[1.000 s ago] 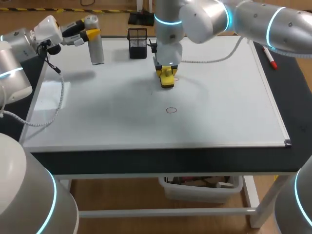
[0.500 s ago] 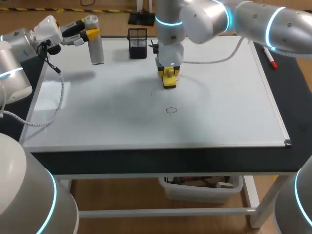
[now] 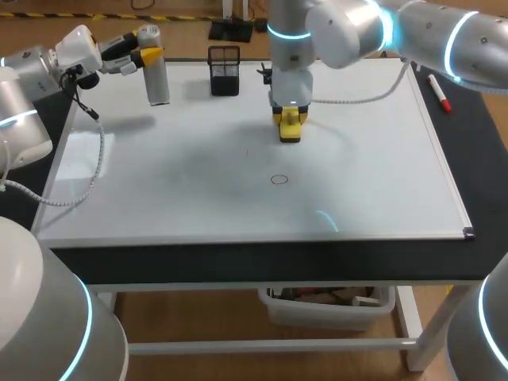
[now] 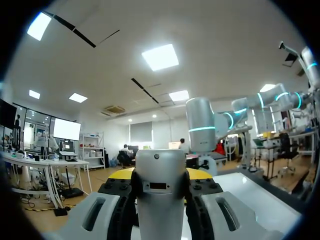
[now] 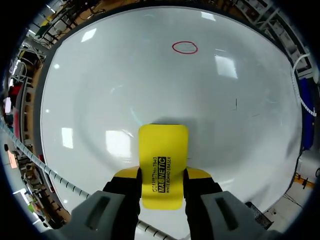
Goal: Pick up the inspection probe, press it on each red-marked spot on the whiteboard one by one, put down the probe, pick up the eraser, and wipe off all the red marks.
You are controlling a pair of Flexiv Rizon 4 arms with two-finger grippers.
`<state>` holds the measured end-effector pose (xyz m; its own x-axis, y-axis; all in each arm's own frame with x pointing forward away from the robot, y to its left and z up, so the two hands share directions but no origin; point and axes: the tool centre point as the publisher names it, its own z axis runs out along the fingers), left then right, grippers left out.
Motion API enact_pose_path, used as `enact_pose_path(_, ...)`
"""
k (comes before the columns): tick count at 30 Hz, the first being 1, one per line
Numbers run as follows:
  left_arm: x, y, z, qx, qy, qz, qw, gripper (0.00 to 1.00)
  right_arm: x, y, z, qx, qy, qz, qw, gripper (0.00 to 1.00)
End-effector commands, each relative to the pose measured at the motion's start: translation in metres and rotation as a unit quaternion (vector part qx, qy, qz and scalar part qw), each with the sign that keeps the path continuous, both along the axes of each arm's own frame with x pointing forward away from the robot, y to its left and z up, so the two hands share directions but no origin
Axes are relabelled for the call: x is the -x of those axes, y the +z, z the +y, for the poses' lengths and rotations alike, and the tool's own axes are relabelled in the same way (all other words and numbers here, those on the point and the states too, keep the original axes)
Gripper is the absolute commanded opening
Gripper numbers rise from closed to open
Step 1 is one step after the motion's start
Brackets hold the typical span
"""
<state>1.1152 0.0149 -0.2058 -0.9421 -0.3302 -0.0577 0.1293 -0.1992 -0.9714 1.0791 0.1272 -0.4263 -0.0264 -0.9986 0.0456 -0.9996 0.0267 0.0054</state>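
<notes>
**Change.** The right gripper has shifted sideways across the whiteboard, carrying the eraser with it. It now sits on the spot where a faint red stroke lay just beside it in the earlier frames. The left arm has not moved.

**Hidden.** That spot is now under the eraser, so it cannot be determined whether the stroke is wiped. The eraser's underside is concealed, but it appears to lie flat on the board. In the left wrist view the probe's lower end is cut off.

**Pose.**
- **Right arm:** It enters from the right with the wrist vertical and the fingers pointing down. Both fingers clamp the eraser from two sides at a narrow opening. One red circle lies well ahead of this gripper.
- **Left gripper:** It is well apart from the right one, with the fingers roughly level. It is closed on the upright probe, which fills the gap between them.
</notes>
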Motion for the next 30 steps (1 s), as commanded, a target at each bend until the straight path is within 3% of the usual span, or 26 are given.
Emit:
enact_pose_path(1,0.001,0.001,-0.001,0.0,0.002,0.0,1.0,0.0,0.001,-0.003,-0.015,0.0,-0.005,-0.002,1.0,0.0)
enact_pose_path(10,0.001,0.001,-0.001,0.0,0.002,0.0,1.0,0.0,0.0,0.0,-0.029,0.002,-0.02,-0.005,1.0,0.0)
enact_pose_path(15,0.001,0.001,-0.001,0.0,0.002,0.0,1.0,0.0,-0.001,0.016,-0.038,0.0,-0.022,0.002,1.0,0.0)
enact_pose_path(21,0.001,0.001,-0.001,0.0,0.002,0.0,1.0,0.0,-0.009,0.036,-0.062,0.005,-0.039,-0.013,0.999,0.0)
enact_pose_path(30,0.001,0.001,-0.001,0.0,0.002,0.0,1.0,0.0,-0.017,0.044,-0.111,0.012,-0.097,-0.026,0.995,0.0)
